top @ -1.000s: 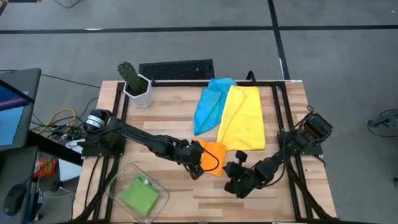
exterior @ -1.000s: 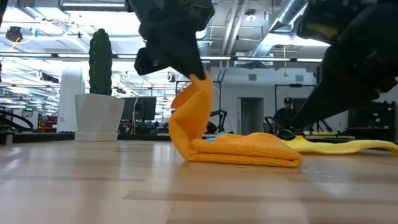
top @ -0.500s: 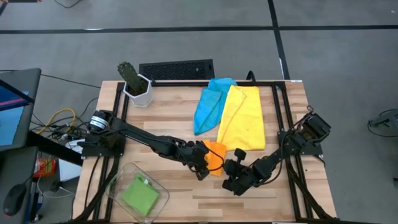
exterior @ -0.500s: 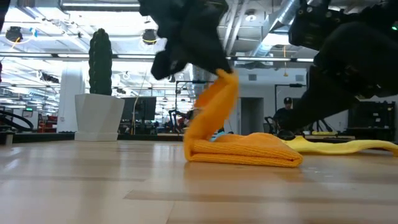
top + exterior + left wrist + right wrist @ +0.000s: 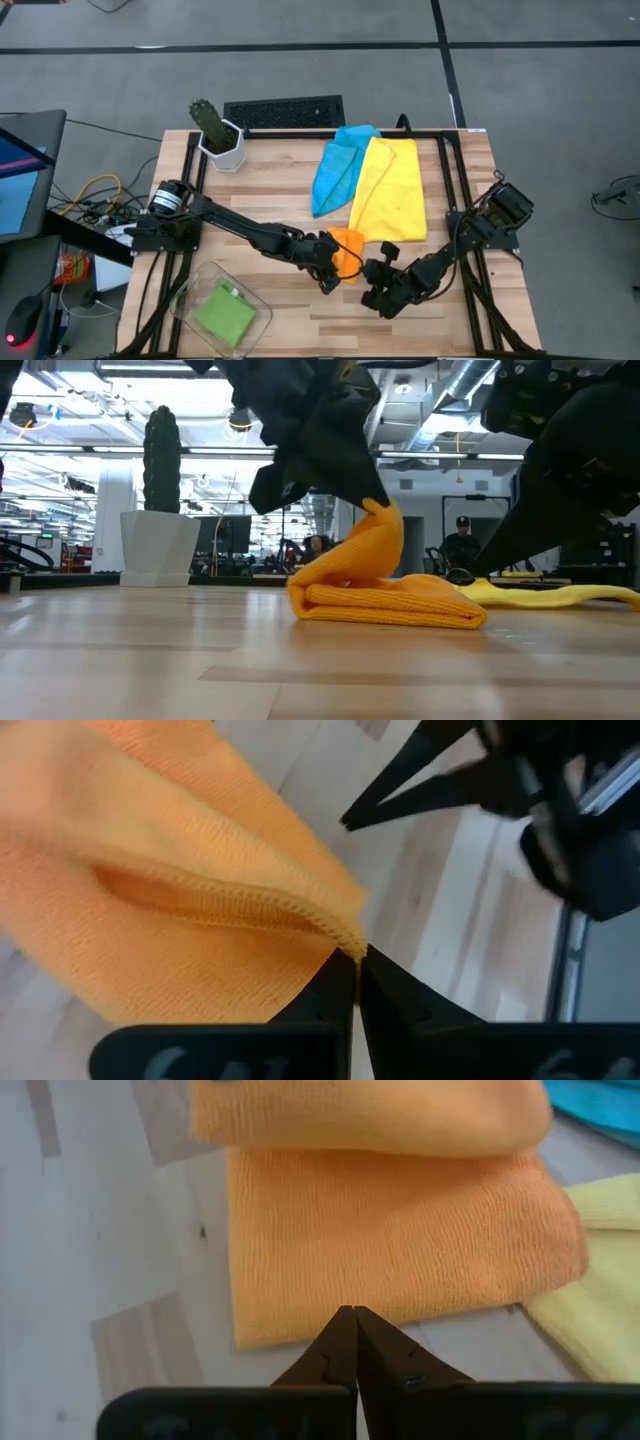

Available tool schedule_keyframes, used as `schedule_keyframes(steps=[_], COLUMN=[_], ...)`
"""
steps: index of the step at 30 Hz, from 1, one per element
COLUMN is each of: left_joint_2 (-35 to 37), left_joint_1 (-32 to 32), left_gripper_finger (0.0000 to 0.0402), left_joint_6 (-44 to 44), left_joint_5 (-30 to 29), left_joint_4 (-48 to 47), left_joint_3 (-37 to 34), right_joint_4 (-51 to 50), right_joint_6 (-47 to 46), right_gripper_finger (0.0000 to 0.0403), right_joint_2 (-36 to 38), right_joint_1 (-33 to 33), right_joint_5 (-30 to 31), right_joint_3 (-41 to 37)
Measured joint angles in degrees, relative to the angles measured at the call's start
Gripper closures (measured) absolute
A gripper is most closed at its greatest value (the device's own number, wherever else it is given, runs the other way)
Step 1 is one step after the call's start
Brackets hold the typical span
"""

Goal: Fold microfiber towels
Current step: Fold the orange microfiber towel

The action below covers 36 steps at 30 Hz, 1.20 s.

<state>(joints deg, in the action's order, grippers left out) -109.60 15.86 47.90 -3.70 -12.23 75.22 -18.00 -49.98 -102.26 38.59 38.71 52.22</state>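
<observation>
Four towels: orange [image 5: 346, 243], yellow [image 5: 392, 195], blue [image 5: 335, 170], green [image 5: 224, 312]; one cactus [image 5: 208, 120].

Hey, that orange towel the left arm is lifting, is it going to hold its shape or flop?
Likely floppy: the orange towel sags in a curve from the left end effector, which pinches one edge. Probably light, since that pinch lifts it. Its nubby weave suggests it grips rather than slips.

Grey floor [image 5: 300, 70] with dark seams, ceiling ducts [image 5: 460, 385], striplights, wooden table [image 5: 280, 185]

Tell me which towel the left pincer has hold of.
The orange towel: left pincer pinches its raised edge. Blue, yellow and green lie untouched.
</observation>
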Motion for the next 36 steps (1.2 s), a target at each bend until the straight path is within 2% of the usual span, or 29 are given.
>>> schedule_keyframes(steps=[21, 25, 36], left_joint_2=[-1.2, -1.2, -1.2], left_joint_1=[-0.1, -0.1, -0.1], left_gripper_finger=[0.0399, 0.0377, 0.0281], left_joint_6=[0.7, 0.3, -1.8], left_joint_5=[1.7, 0.3, 2.4], left_joint_4=[7.2, 7.3, 13.7], left_joint_3=[0.0, 0.0, 0.0], right_joint_4=[-0.8, -0.9, -1.3], right_joint_6=[2.2, 2.3, 2.0], right_gripper_finger=[0.0384, 0.0381, 0.0383], right_joint_2=[0.0, -0.1, -0.1], right_joint_1=[-0.1, -0.1, -0.1], right_joint_5=[0.3, 0.3, 0.2], right_joint_3=[0.0, 0.0, 0.0])
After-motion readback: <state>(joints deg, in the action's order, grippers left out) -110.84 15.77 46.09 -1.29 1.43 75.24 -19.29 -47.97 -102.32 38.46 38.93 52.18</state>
